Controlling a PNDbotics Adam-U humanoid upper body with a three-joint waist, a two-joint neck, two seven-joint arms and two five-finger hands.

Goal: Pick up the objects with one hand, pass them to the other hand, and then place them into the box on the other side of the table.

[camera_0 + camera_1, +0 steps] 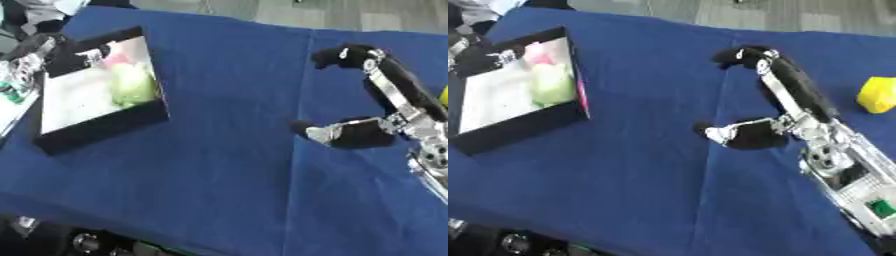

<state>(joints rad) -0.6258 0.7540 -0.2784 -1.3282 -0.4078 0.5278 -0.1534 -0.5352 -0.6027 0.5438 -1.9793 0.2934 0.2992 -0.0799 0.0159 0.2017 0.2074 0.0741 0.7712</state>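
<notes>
A counter [227,165] under a blue cloth filled the view; the right hand [785,107] hung open over its middle, fingers spread and holding nothing; a black box [96,87] with a white floor sat at the far left, with a pale green object [133,85] and a pink one [118,59] inside; a yellow block [878,94] lay at the right edge, near the hand but apart from it.

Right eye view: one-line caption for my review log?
Right hand open above blue tablecloth, empty; yellow block behind it, black box far left.
</notes>
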